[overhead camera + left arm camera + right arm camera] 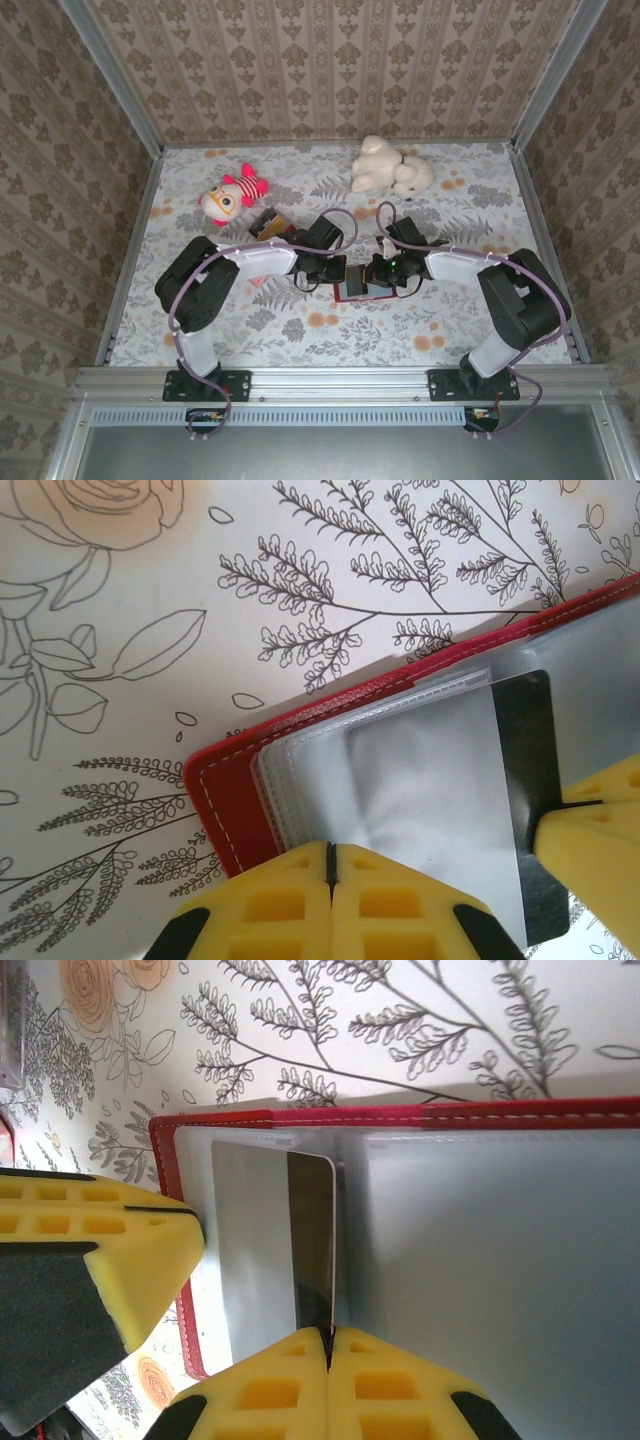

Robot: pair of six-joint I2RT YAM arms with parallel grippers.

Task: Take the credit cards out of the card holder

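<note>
Top external: high above and behind the near edge of the table (480, 330), angled down, far from the card holder (352, 294), whole tabletop in frame. Left wrist, right wrist: looking straight down, very close over the card holder. Both share its clear pockets and red edge.

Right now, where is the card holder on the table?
In the top view, the card holder lies open near the middle of the table, between the left gripper and the right gripper, in front of the white plush toy.
</note>
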